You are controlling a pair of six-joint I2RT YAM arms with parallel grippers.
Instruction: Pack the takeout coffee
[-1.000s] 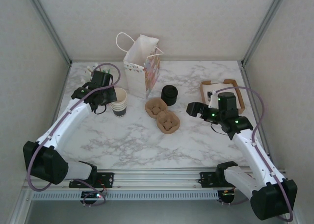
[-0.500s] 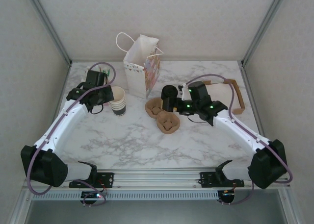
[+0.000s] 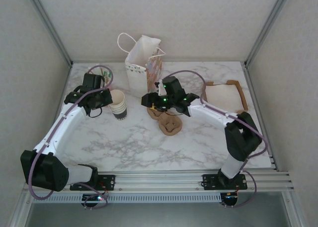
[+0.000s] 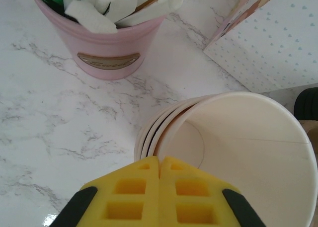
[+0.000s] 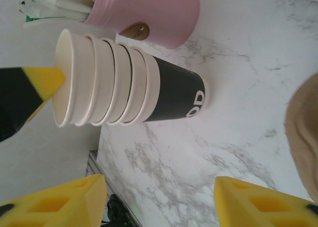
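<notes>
Cream paper cups (image 5: 124,85) stood stacked with my left tool (image 4: 159,162) closed tight at their rim, steadying them I judged, while my right tool (image 5: 156,187) faced them part-open, holding nothing.

Stacked paper cups (image 4: 238,147) stand near a pink pot (image 4: 112,48).

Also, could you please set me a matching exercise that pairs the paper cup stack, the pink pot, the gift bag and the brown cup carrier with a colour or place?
Things:
1. paper cup stack
2. pink pot
3. gift bag
4. cup carrier

Descriptions:
A. stands upright at the back of the table
B. brown, lying flat near the middle
C. cream, with a dark bottom cup
D. holds white wrapped items

Pairs: 1-C, 2-D, 3-A, 4-B
</notes>
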